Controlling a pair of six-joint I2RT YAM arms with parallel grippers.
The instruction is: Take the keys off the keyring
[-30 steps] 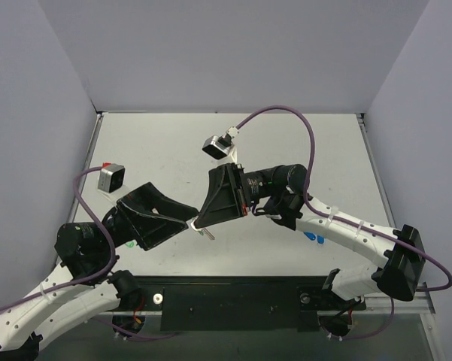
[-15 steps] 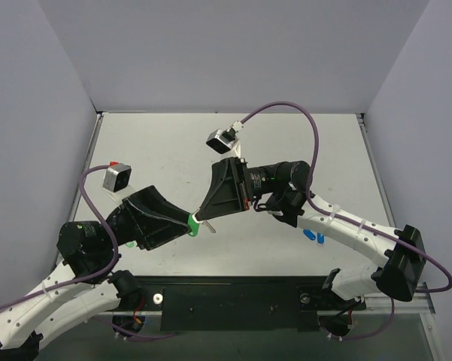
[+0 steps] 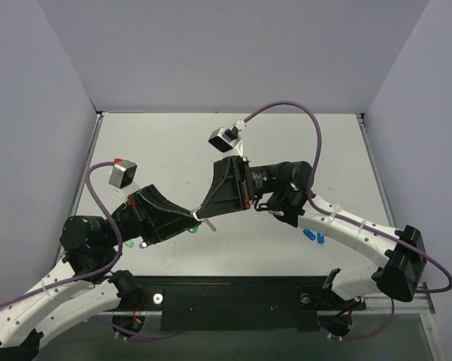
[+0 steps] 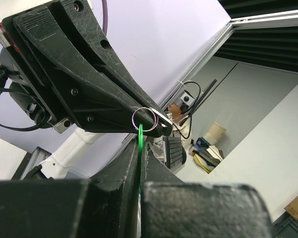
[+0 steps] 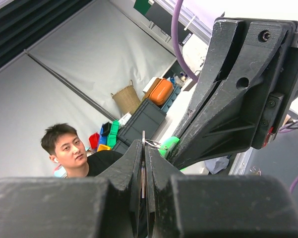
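Note:
Both grippers meet above the middle of the table. My right gripper [image 3: 200,216] is shut on the small silver key [image 5: 143,135], which stands edge-on between its fingers. The thin metal ring [image 4: 145,119] links the key to the green tag of the keyring [image 5: 168,145]. My left gripper [image 3: 191,217] is shut on that green tag [image 4: 140,134], seen edge-on as a bright line between its fingers. In the top view the tag [image 3: 194,227] and the key's tip [image 3: 208,224] peek out under the two gripper tips.
Two blue tags [image 3: 313,238] lie on the table under the right arm. A small green piece [image 3: 128,244] and a blue one [image 3: 143,245] lie by the left arm. Grey walls enclose the table on the left, back and right.
My left gripper has closed on the green tag. The right gripper has lifted slightly, still holding the key.

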